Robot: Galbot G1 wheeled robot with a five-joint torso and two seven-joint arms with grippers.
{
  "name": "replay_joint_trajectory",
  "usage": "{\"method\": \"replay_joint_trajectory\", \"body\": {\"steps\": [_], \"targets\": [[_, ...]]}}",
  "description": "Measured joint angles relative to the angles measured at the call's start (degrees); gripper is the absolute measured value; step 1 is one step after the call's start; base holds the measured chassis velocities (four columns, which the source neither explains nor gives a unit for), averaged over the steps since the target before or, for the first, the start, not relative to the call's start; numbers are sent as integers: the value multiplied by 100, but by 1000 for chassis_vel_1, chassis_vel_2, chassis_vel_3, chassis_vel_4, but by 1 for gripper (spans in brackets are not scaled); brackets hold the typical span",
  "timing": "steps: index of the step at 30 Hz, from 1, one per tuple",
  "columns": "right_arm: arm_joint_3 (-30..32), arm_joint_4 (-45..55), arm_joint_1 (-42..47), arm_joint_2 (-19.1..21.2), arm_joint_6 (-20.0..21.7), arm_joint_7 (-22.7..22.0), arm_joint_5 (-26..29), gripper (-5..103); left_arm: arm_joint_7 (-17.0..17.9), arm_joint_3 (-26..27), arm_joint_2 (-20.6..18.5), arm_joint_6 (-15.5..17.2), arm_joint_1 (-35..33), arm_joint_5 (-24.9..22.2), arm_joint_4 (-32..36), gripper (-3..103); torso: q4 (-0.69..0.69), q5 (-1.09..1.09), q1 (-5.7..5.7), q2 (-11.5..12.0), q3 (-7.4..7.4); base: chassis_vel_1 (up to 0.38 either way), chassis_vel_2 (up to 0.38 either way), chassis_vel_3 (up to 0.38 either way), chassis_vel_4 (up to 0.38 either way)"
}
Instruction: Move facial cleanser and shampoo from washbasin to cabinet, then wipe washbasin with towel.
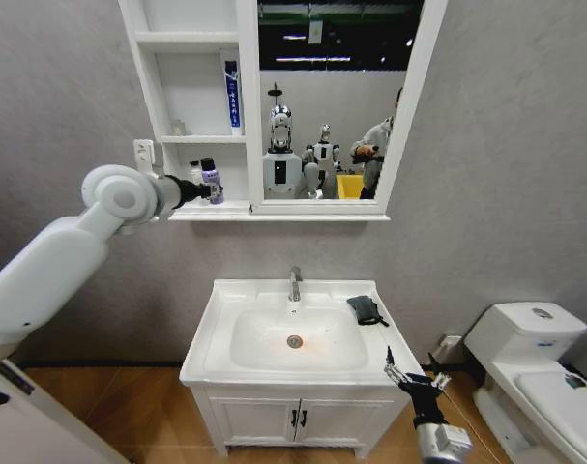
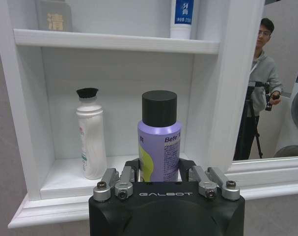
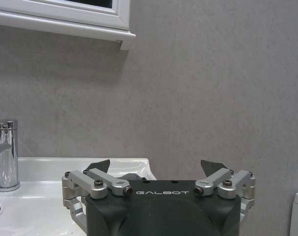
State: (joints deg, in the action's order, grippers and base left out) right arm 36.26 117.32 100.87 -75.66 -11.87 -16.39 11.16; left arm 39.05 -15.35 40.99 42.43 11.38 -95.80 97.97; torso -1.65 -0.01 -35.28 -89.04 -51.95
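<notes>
grey wall (image 1: 506, 145), wood floor (image 1: 148, 406), white toilet (image 1: 535, 367)

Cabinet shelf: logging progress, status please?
Left gripper shut on purple bottle, bottom shelf, beside white bottle. Right gripper open, low by washbasin. Towel untouched.

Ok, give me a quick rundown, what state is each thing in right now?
Purple bottle: upright on the cabinet bottom shelf, between the left gripper fingers.
White bottle: upright beside it.
Towel: crumpled on the washbasin rim.
Right gripper: open, near the washbasin's corner.
</notes>
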Motion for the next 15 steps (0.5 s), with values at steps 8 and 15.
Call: {"method": "replay_joint_trajectory", "body": {"steps": [8, 15], "targets": [[-3, -101, -163, 60, 18, -6, 60, 100, -450, -494, 540, -7, 379, 644, -884, 42, -2, 1, -1, 0, 0, 0, 0, 0, 0], [9, -229, -264, 97, 25, -10, 81, 100, -737, -584, 834, -15, 456, 998, -1277, 42, -1, 1, -1, 0, 0, 0, 0, 0, 0]]}}
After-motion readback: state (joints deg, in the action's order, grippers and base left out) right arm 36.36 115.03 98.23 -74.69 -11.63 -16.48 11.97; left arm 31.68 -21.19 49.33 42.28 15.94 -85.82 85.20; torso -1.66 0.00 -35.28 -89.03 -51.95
